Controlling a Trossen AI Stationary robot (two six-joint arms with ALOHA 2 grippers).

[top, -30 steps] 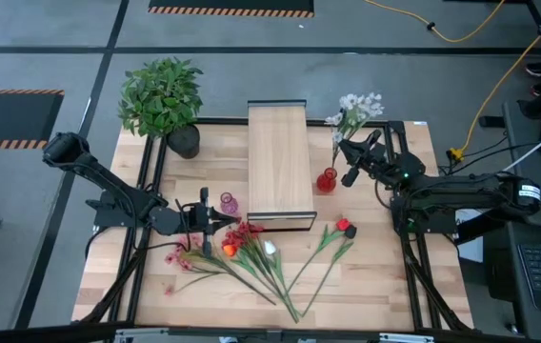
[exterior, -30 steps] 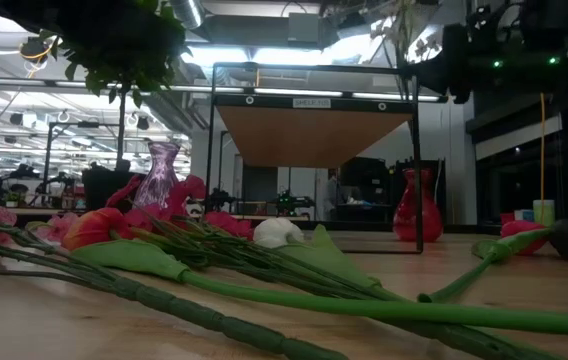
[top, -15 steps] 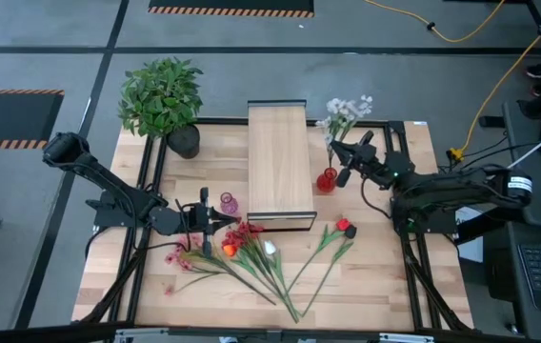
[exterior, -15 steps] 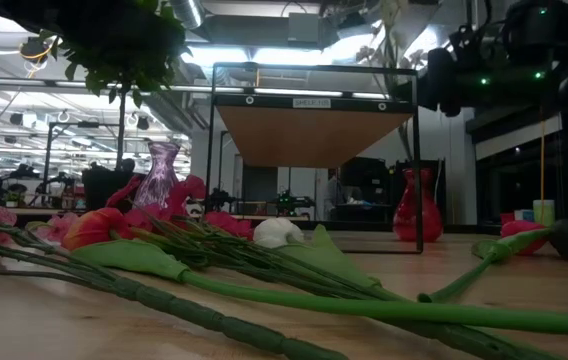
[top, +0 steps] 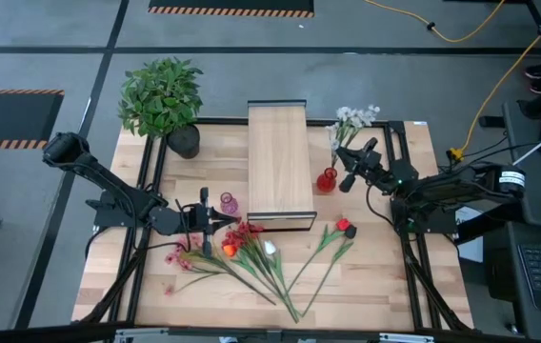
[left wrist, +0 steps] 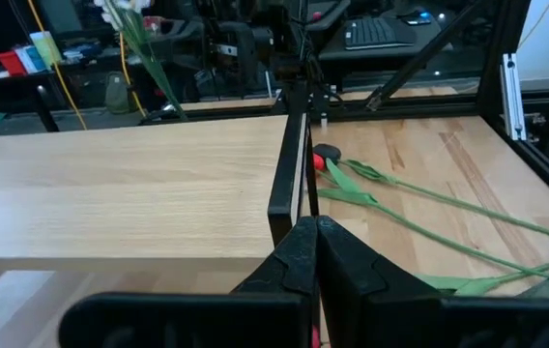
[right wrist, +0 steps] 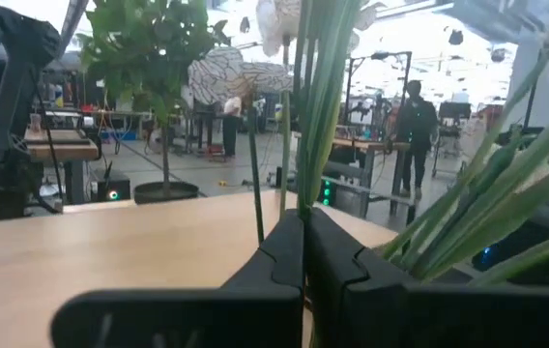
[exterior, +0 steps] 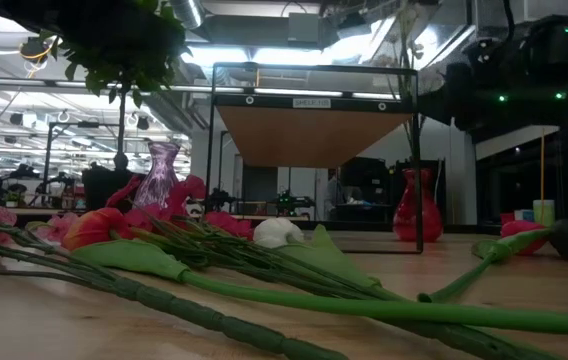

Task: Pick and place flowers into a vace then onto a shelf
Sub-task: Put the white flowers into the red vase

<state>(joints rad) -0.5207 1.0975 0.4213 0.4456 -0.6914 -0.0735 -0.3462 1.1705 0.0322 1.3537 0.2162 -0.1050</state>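
My right gripper [top: 346,179] is shut on a bunch of white flowers [top: 354,118] beside the red vase [top: 327,179], at the shelf's right side. Whether the stalks' lower ends are inside the vase is hidden. My left gripper [top: 221,220] hovers shut and empty by the shelf's [top: 278,157] near left corner, next to the pink vase [top: 228,203]. Loose flowers [top: 251,255] with red, orange and pink blossoms lie flat on the table near the front. Two more stems [top: 332,240] lie to their right. My right gripper pinches the bunch's green stalks [right wrist: 311,169] between its two fingers, several stalks together, below the blossoms. The fingers come about level from the table's right side and lie across the stalks. The bunch stands nearly upright, blossoms on top, lower end toward the red vase [exterior: 416,205].
A bushy potted plant [top: 163,95] stands at the far left corner. The shelf stands on thin black legs [exterior: 415,165], one right beside the red vase. The black table frame [top: 413,267] runs along the right edge. People stand in the room beyond.
My right gripper has sunk, still shut on the white flowers. The bunch has come down with it, staying upright beside the shelf above the red vase. My left gripper has kept still.
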